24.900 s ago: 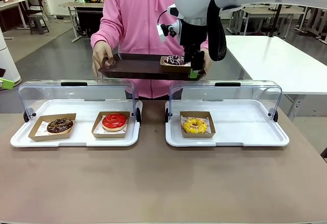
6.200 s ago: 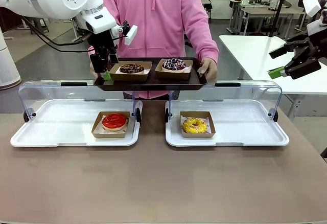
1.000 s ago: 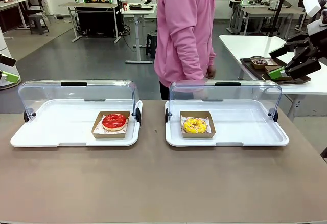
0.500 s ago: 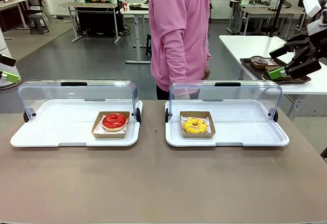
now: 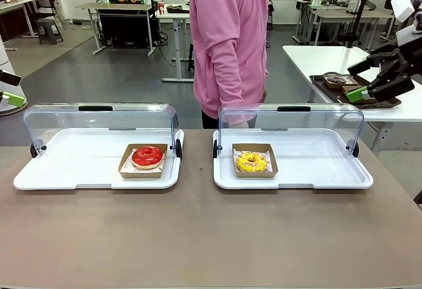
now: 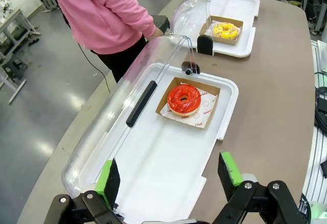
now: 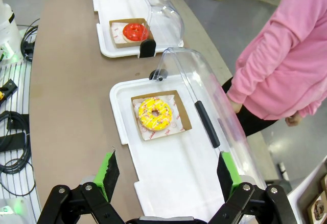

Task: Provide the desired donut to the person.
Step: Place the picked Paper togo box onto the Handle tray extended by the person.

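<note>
Since a moment ago the person (image 5: pixel 229 45) in pink has shifted slightly leftward behind the two display cases, while both arms have stayed put. On the left tray (image 5: pixel 72 173) sits a red-glazed donut (image 5: pixel 148 156); on the right tray (image 5: pixel 316 170), a yellow donut (image 5: pixel 251 162). Left gripper (image 6: pixel 171 175) and right gripper (image 7: pixel 167 175) hover with jaws wide apart, holding nothing. A dark serving tray (image 5: pixel 333 86) with donuts rests on the white side table.

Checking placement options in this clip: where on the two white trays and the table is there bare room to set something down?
The left tray is bare left of the red donut. The right tray is bare right of the yellow donut. The brown table is bare in front of both trays. The narrow gap between the trays is tight, with raised clear lids behind.
</note>
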Robot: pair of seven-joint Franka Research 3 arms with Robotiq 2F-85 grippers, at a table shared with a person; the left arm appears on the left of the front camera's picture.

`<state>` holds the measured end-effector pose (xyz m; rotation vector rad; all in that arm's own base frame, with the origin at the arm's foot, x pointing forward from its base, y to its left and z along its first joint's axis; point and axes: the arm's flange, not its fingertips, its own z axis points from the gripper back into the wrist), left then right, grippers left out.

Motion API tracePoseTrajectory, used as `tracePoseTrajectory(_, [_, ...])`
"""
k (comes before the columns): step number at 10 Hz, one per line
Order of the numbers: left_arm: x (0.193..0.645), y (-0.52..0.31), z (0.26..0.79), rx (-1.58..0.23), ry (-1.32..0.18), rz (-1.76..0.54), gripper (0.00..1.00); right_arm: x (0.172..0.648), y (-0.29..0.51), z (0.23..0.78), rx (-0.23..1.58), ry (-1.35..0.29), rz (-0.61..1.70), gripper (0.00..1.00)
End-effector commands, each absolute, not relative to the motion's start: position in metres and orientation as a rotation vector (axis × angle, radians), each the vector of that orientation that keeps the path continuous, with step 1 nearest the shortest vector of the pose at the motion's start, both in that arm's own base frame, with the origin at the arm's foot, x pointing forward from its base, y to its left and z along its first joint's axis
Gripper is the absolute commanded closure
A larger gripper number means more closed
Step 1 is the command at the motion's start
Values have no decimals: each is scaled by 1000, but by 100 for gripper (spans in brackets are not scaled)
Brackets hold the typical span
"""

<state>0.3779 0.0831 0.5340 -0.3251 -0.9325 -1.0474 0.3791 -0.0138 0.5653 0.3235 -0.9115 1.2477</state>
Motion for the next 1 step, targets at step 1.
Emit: tracePoseTrajectory(1, [377,83,535,-326,-941,-1042,0,379,-14,564,329,-911,1256,0])
